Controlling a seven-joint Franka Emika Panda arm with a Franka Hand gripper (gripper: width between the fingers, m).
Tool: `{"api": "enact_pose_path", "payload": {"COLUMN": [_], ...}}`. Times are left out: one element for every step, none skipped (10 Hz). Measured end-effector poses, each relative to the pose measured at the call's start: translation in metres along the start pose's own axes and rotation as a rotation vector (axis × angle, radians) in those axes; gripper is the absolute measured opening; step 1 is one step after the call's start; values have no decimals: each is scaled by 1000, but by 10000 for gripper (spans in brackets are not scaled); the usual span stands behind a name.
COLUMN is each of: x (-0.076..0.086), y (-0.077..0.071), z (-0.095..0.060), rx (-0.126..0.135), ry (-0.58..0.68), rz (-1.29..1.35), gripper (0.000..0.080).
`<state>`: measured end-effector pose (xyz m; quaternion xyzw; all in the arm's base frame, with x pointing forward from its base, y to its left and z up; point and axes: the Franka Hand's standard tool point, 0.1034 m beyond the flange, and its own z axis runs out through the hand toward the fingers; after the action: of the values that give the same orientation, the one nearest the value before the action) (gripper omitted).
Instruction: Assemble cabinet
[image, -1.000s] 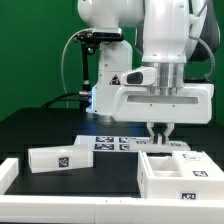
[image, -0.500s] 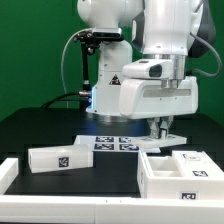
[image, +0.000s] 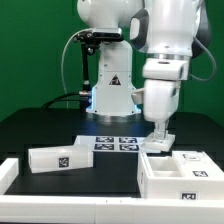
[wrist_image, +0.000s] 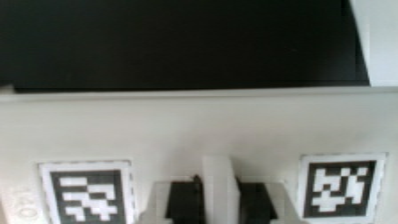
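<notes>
End effector (image: 160, 136) clenched, fingers together, pointing straight down. Tips touch a small white part (image: 160, 146) at the 11 o'clock corner of the open cabinet box (image: 163, 178). The part is pinched, not just pressed. Cabinet box sits on the black tabletop (image: 40, 125), at 4 o'clock in the exterior view, open side up, tags on its front and top faces. Loose cabinet panel (image: 57, 157) with one tag lies at 8 o'clock, well apart from the box. Marker board (image: 112, 143) lies flat between them, at 6 o'clock from the robot base. Wrist view: end effector (wrist_image: 214, 192) shut, fingertips against a white tagged panel (wrist_image: 196, 125), one tag (wrist_image: 86, 190) on each side of the fingers. Blurred.
</notes>
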<state>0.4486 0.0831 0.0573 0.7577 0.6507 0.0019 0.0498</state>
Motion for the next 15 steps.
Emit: {"api": "enact_pose_path", "payload": {"x": [2, -12, -15, -14, -20, -27, -27, -27, -26, -25, -27, -27, -27, -29, -29], "y": [-1, -1, -1, -2, -3, 4, 12, 15, 17, 19, 16, 17, 17, 17, 17], "z": [-2, -4, -3, -3, -2, -5, -5, -4, -5, -4, -3, -3, -2, -2, 0], "rx": [8, 9, 9, 11, 51, 110, 123, 130, 116, 79, 89, 89, 90, 93, 95], "ry": [-6, 1, -6, -6, -27, -60, -71, -76, -70, -52, -56, -56, -56, -58, -59], "rz": [-104, -126, -135, -129, -132, -116, -111, -111, -111, -111, -106, -106, -105, -104, -103], "gripper": [67, 67, 67, 67, 67, 67, 67, 67, 67, 67, 67, 67, 67, 67, 67]}}
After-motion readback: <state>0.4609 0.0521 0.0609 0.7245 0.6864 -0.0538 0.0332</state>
